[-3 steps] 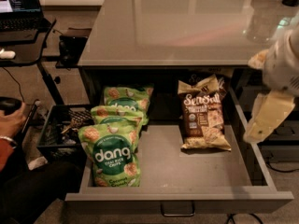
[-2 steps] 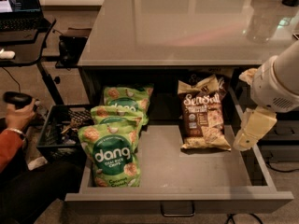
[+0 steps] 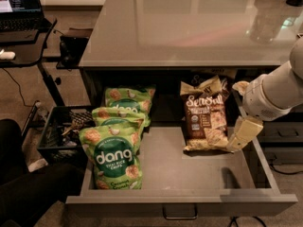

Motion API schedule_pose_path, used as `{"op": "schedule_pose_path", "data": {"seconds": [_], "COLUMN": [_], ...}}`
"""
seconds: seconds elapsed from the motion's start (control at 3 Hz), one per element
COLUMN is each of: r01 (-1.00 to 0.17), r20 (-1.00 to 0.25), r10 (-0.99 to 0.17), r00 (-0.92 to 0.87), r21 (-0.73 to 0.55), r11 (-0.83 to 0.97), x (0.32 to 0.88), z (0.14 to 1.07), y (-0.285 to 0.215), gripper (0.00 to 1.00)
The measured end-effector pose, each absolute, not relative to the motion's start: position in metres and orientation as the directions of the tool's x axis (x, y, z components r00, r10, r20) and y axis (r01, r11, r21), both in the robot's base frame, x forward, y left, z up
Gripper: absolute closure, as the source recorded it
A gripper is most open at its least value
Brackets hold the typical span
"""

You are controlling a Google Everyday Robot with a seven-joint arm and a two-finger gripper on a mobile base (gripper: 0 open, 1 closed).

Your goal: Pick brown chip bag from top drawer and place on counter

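Observation:
The brown chip bag (image 3: 204, 115) stands leaning at the back right of the open top drawer (image 3: 189, 169); it has white script lettering and pale chips pictured low on it. My gripper (image 3: 242, 134) comes in from the right on a white arm and hangs just right of the bag's lower right corner, inside the drawer. The glossy grey counter (image 3: 189, 25) spreads above the drawer.
Three green "dang" bags (image 3: 113, 157) stand in a row in the drawer's left half. The drawer's pull handle (image 3: 180, 213) is at the front. A black crate (image 3: 61, 131) sits on the floor at left, below a black desk with a laptop (image 3: 19, 4). A person's dark leg (image 3: 28, 188) is at bottom left.
My arm and gripper have moved left and down, from outside the drawer's right wall to beside the brown chip bag. The person's hand at left has drawn back out of view.

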State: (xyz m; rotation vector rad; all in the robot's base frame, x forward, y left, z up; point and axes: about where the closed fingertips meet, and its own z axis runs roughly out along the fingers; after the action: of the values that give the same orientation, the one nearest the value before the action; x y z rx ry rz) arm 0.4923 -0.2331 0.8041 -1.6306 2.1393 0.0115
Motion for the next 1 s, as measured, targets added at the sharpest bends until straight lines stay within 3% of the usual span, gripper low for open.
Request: {"op": "schedule_pose_path", "data": {"seconds": [0.67, 1.0], "r01": [-0.918, -0.891], "r20": [-0.376, -0.491], "r10": [-0.905, -0.835], "r00": [-0.2, -0.248], "r21": [-0.251, -0.223], "r11": [0.308, 0.396], "x": [0.508, 0.521], "z": [0.791, 0.774], "y": [-0.238, -0.23], "gripper": [0.0, 0.0]}}
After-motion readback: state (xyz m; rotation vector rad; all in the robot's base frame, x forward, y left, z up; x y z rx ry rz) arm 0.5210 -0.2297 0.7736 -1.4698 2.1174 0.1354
